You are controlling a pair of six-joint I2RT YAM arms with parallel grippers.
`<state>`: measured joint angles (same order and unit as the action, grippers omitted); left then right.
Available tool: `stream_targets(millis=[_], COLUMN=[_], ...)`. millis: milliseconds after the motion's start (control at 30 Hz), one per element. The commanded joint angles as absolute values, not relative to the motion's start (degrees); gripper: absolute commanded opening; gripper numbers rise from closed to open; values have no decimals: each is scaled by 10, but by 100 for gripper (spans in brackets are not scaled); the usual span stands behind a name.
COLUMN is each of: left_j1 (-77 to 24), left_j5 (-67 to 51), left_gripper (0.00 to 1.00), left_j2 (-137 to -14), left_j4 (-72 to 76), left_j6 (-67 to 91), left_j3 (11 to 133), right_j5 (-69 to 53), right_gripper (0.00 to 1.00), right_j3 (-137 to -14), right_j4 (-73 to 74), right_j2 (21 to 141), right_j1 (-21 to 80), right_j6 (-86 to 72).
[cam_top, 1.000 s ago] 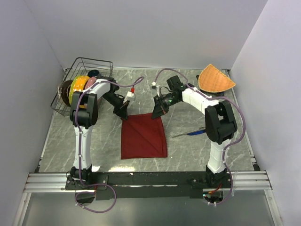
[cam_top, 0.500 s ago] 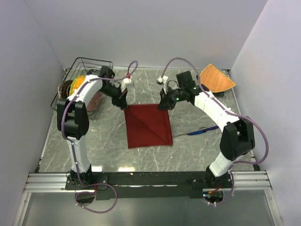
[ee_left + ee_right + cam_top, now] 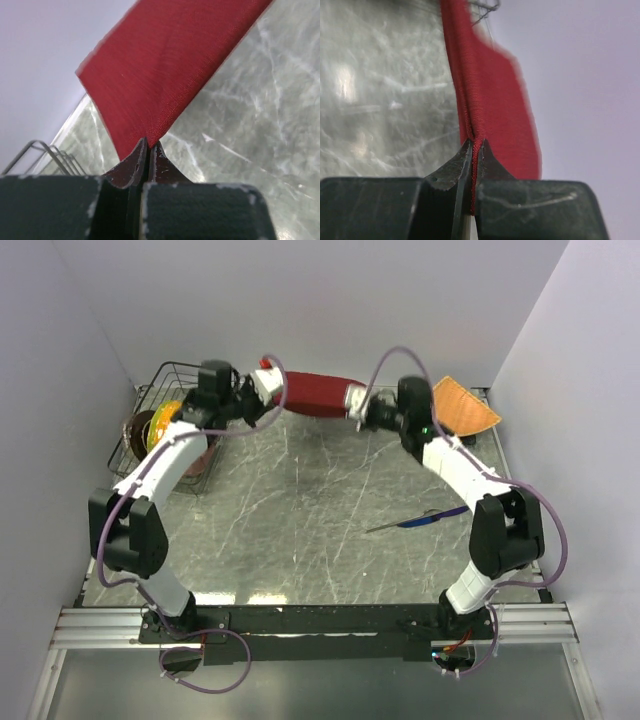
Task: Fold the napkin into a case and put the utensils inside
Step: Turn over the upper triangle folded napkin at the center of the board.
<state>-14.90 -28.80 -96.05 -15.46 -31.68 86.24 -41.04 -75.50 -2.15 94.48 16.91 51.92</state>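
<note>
napkin [image 3: 313,393] lifted off table [image 3: 300,510]; wrist cams show l pincer [image 3: 149,146], r pincer [image 3: 475,145] clamped on its edge.

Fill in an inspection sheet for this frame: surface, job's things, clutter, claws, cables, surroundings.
Surface: grey marbled tabletop, no spills seen.
Job's things: dark red napkin stretched between both claws, lifted over the table's far edge. The utensils lie together right of centre, blue and silver, too small to separate.
Clutter: wire rack at far left holding coloured plates; orange fan-shaped mat at far right.
Claws: left claw shut on one napkin end; right claw shut on the other.
Cables: purple cables loop off both arms, clear of the napkin.
Surroundings: plain pale walls on three sides.
</note>
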Motion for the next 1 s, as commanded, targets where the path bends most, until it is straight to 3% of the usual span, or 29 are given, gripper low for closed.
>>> stream_targets(millis=[0, 167, 467, 967], left_j1=[-158, -188, -201, -285], left_j5=[-99, -45, -71, -52], left_gripper=[1, 1, 1, 1], left_j2=[-931, -887, -834, -725], left_j4=[-20, 27, -78, -180], left_j6=[-374, -400, -349, -340], left_j3=[693, 528, 476, 362], right_j5=[-370, -366, -351, -249], right_gripper=[0, 0, 0, 0], right_j3=[-582, -435, -305, -270], right_j4=[-198, -255, -158, -12], right_j2=[921, 930, 834, 743], right_j1=[160, 204, 257, 388], right_j6=[718, 859, 952, 882])
